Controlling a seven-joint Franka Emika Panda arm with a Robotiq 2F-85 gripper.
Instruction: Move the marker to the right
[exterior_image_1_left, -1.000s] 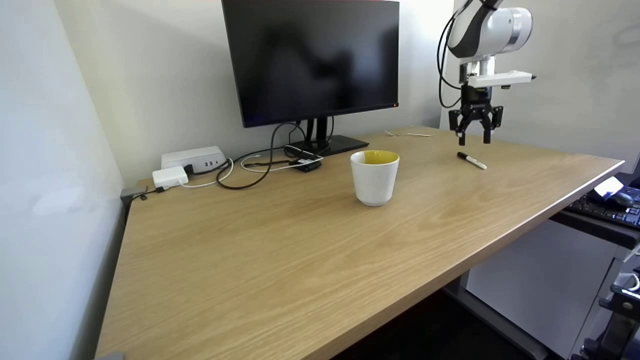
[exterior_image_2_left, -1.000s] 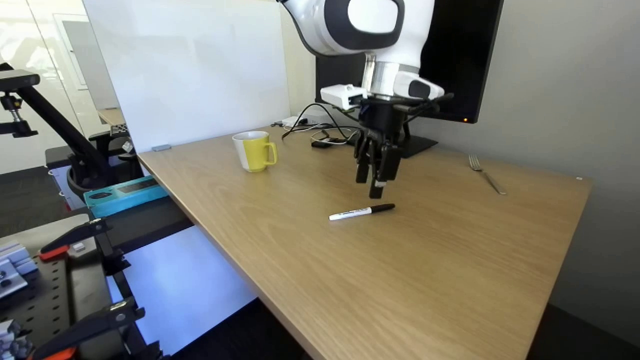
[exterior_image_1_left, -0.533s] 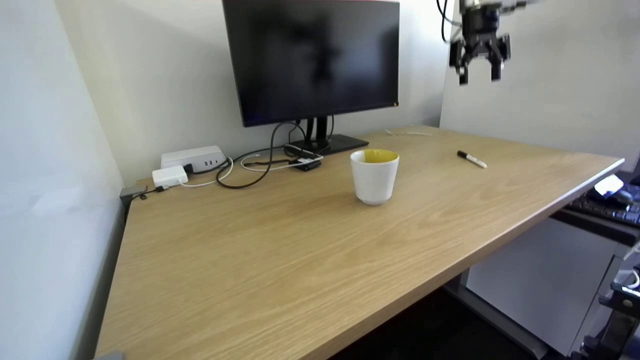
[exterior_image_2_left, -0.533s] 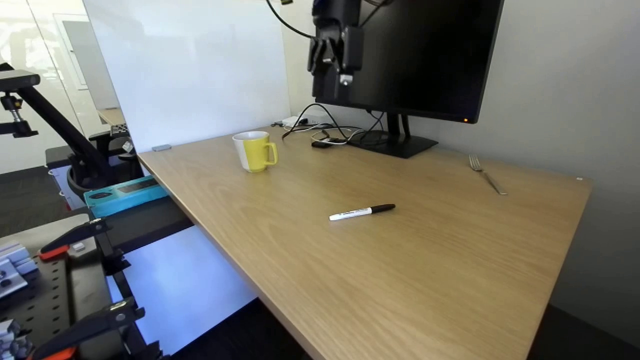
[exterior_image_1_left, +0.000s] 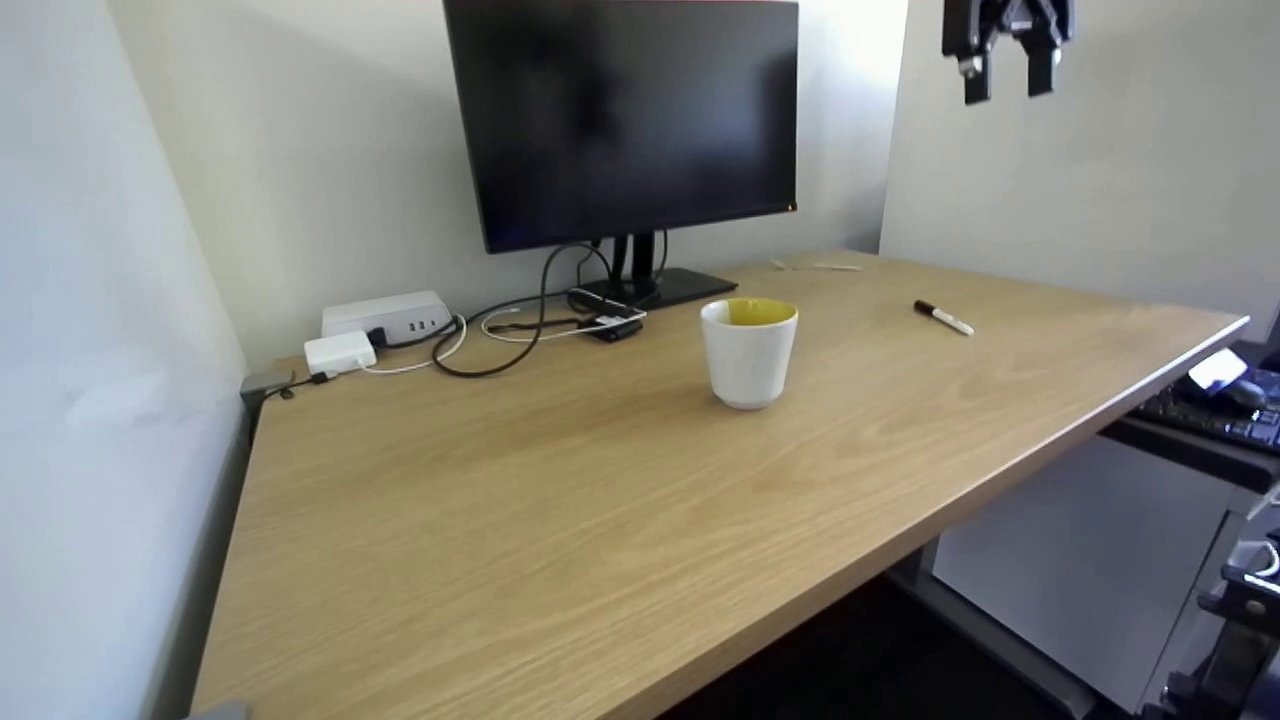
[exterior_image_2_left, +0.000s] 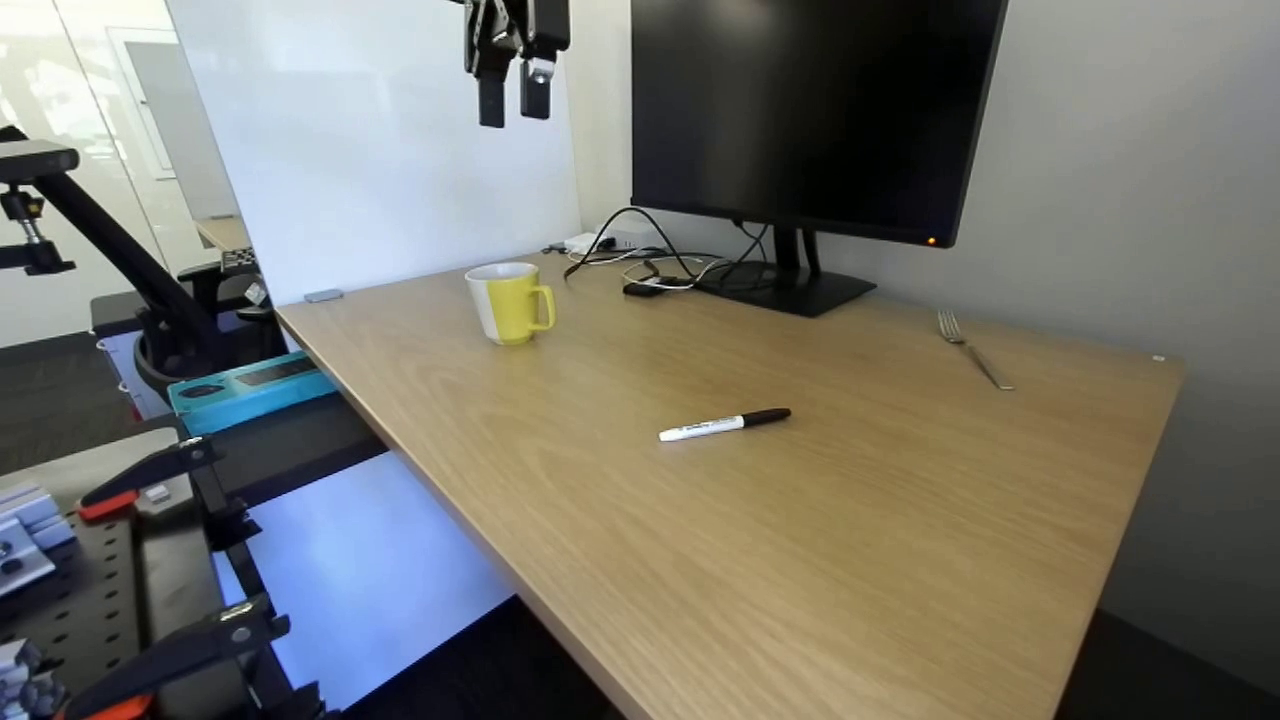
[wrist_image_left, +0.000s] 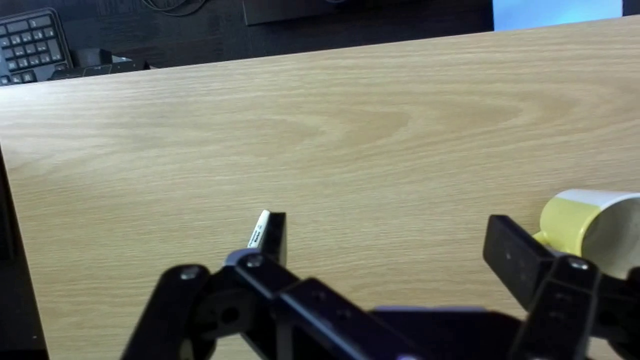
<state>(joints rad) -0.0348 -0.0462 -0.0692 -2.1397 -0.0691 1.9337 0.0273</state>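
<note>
The marker (exterior_image_2_left: 725, 424) lay on its side on the desk (exterior_image_2_left: 850, 560), its white barrel toward the long front edge and its black cap toward the back. It showed whole in both exterior views; in the wrist view only part of the barrel (with small print on it) came out from behind the gripper (wrist_image_left: 387, 220). That gripper hung in the air, well above the desk and well apart from the marker, pointing down. Its jaws stood wide apart, and it had hold of nothing (the gap was plain in every view). The mug (exterior_image_2_left: 505, 305) stood upright, well apart from the marker, part white and part yellow, its yellow handle plain in an exterior view. A fork (exterior_image_2_left: 968, 348) lay well apart from both, near the back wall (exterior_image_2_left: 1130, 200). The monitor (exterior_image_2_left: 810, 110) rose from a black foot (exterior_image_2_left: 830, 290) at the back of the desk. Beside the foot lay black and white cables (exterior_image_1_left: 480, 376), leading toward a white box (exterior_image_1_left: 387, 316) and a smaller white adapter (exterior_image_1_left: 340, 352) just in front of it. A white panel (exterior_image_2_left: 390, 150) stood at that end. Lower down, off the front edge, were a teal box (exterior_image_2_left: 255, 392) and (in the wrist view) a keyboard (wrist_image_left: 30, 47).
</note>
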